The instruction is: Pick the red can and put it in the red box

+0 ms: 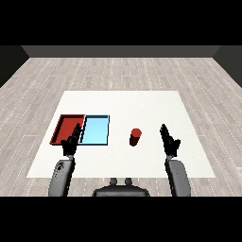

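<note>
Reaching stage: right hand [169, 141], fingers seemingly straight, empty, near upright red can [135, 137]; next, close round it; red box [68, 128] waits.

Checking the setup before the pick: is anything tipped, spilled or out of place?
Nothing stands out. The red cylindrical can stands upright on the white table, apart from both hands. The flat red tray and light blue tray lie side by side, squarely.

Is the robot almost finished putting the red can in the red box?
Not yet, it has barely started. The small red cylindrical can stands on the white table, right of the light blue tray. The right hand is open beside the can, not touching. The left hand holds nothing. Grasping, carrying and placing in the flat red tray all remain.
</note>
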